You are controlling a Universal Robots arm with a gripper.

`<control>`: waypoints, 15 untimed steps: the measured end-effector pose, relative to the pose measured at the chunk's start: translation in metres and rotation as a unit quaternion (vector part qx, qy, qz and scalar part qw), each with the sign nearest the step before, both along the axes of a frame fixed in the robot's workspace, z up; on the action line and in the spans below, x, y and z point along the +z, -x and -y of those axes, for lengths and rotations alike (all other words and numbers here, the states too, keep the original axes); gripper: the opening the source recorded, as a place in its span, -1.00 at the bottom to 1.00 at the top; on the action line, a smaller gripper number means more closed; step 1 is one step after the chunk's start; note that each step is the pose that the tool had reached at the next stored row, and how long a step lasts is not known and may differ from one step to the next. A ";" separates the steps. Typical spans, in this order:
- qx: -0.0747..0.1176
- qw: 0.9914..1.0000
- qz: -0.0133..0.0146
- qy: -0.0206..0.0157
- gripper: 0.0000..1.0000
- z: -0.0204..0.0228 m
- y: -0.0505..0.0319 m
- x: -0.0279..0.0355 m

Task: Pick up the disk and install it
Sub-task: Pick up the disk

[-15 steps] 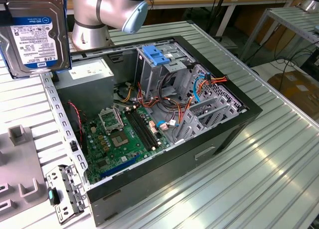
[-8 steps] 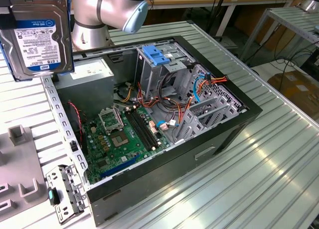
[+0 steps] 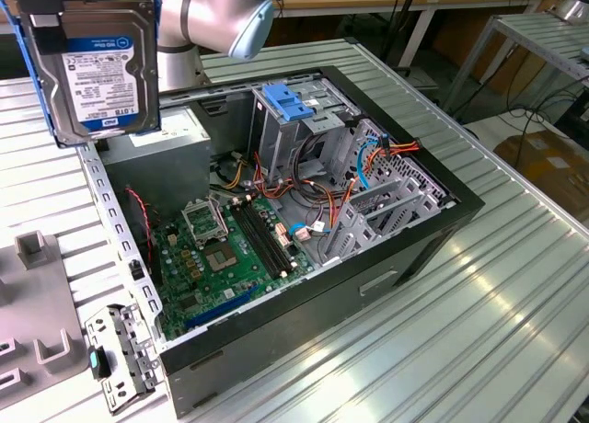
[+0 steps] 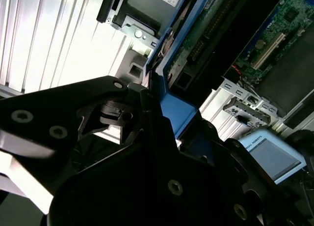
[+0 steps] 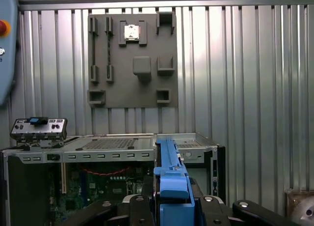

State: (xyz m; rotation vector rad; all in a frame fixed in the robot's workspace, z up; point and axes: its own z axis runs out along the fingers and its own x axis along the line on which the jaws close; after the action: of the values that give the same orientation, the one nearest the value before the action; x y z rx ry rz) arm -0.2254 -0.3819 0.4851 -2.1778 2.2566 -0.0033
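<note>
Held aloft: the disk [image 3: 97, 69] hangs upright above the open computer case [image 3: 414, 248], near the corner by the robot's base, with its white-and-blue label facing the exterior view. In the first wrist view the gripper [image 5: 171, 206] is closed around the disk's blue bracket [image 5: 169, 167], seen edge-on and rising straight between the black fingers [image 5: 142, 209]. The contact faces themselves are hidden, so the grip looks firm rather than proven.

Below sit the green motherboard [image 3: 230, 257] and the metal drive cage with its blue handle [image 3: 294, 106]. The case rests on a ribbed metal surface [image 3: 515, 294].

The disk is likely rigid and dense for its size, its bare metal sides slick and its workings sensitive to knocks. The plastic bracket probably flexes a little. Squeezing across the disk's thickness at one short end, as here, seems the sound hold, with a finger on each broad face.
</note>
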 end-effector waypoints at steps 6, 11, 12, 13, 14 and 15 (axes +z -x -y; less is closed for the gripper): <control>-0.002 1.000 0.000 0.005 -0.25 0.0000 -0.0273 -0.0005; -0.003 1.000 0.000 0.008 -0.25 0.0000 -0.0404 -0.0008; -0.004 1.000 0.000 0.009 -0.25 0.0000 -0.0439 -0.0009; -0.004 1.000 0.000 0.009 -0.25 0.0000 -0.0463 -0.0009; -0.004 1.000 0.000 0.010 -0.25 0.0000 -0.0484 -0.0009; -0.005 1.000 0.000 0.010 -0.25 0.0000 -0.0512 -0.0010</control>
State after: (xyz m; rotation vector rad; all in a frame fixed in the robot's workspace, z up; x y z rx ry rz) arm -0.1742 -0.3820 0.4841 -2.1772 2.2773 -0.0270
